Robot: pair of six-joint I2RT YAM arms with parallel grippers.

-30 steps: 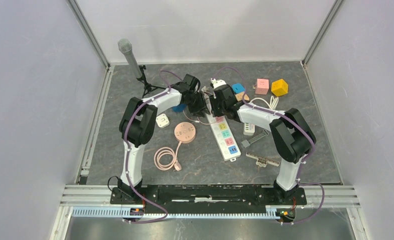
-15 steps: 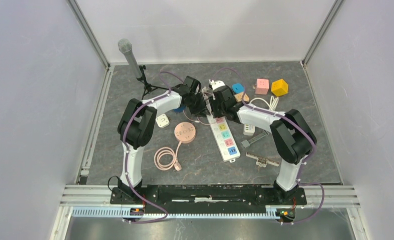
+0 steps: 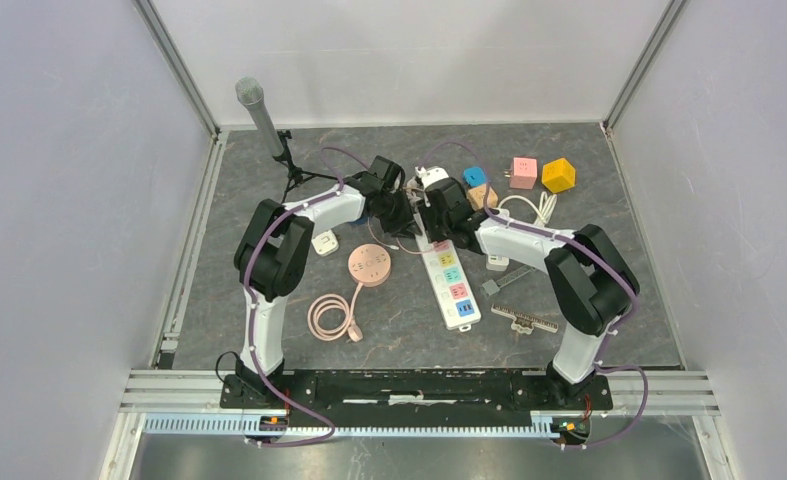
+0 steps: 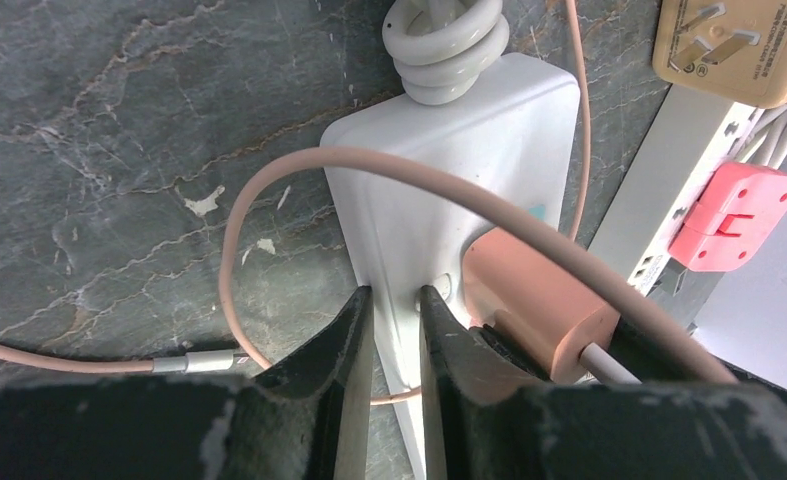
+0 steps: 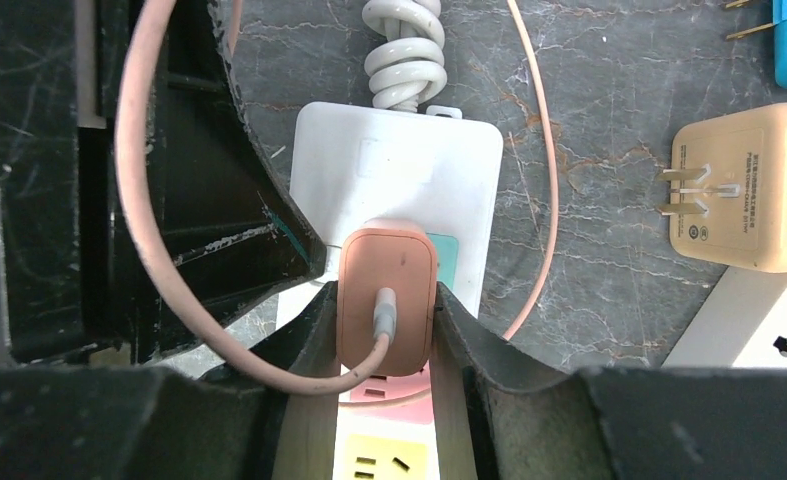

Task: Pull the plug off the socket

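The plug [image 5: 387,265], a salmon-pink block, sat seated in the white strip [image 5: 399,160] near its corded end, about mid-bench between the two arms. The right pincer [image 5: 386,312] had it pinched from both sides, one finger flat against each flank. The left pincer [image 4: 394,305] stood just beside it with its fingers [image 4: 344,340] drawn close together astride the strip's edge, one on the bench [image 4: 119,150] side and one over the casing. From where I stood I could not tell whether they had truly bitten on that edge or merely stood over it.

That doubt looked like the main hazard. If the left hold was loose, a pull on the plug would likely lift the whole strip with it, and the pins would stay in.

The plug's flanks looked smooth, so the right fingers might slide off under a hard tug.

A pull off the pins' own line could bind or bend them.

The pink cable [image 4: 269,175] arched from the plug's back across the strip and round past the left pincer. A pull could draw that loop tight on the arm and jerk the plug sideways.

The beige adapter [image 5: 734,190] lay near enough to be knocked if the strip skidded.
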